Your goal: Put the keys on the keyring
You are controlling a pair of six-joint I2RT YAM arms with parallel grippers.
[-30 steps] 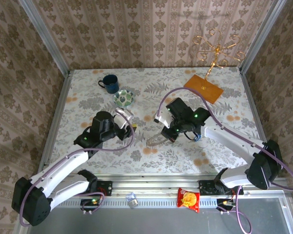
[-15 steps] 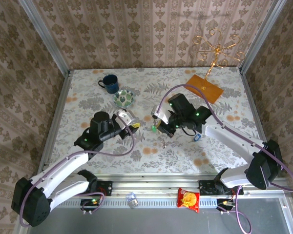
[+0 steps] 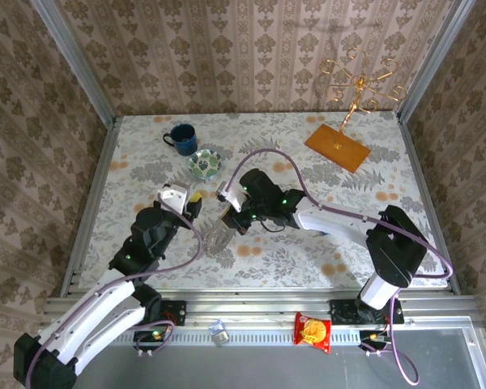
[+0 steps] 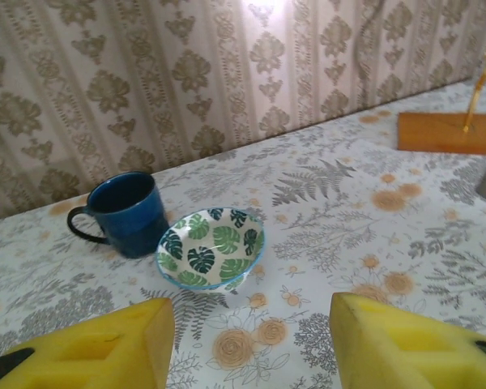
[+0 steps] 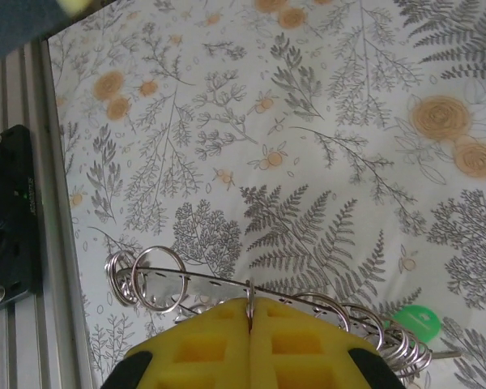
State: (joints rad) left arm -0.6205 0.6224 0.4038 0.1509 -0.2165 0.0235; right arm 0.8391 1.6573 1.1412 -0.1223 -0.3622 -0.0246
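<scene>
My right gripper (image 5: 249,306) is shut on the keyring (image 5: 196,284), a thin flat metal band with holes that carries several small split rings (image 5: 157,279). It hangs edge-on above the tabletop. A green tag (image 5: 415,322) of one of the keys shows at the keyring's right end. From above, the right gripper (image 3: 232,215) holds the keyring (image 3: 218,241) near the table's middle, just right of my left gripper (image 3: 188,203). The left gripper (image 4: 251,348) is open, its yellow fingers (image 4: 117,344) wide apart over bare table, with nothing between them.
A blue mug (image 3: 181,138) and a green-leaf bowl (image 3: 205,164) stand at the back left, ahead of the left gripper. A gold stand (image 3: 356,77) on an orange base (image 3: 338,146) is at the back right. A snack packet (image 3: 313,331) lies on the near rail.
The right gripper has swung left across the table with the keyring, ending close to the left gripper. The left arm has risen and turned toward the bowl.
</scene>
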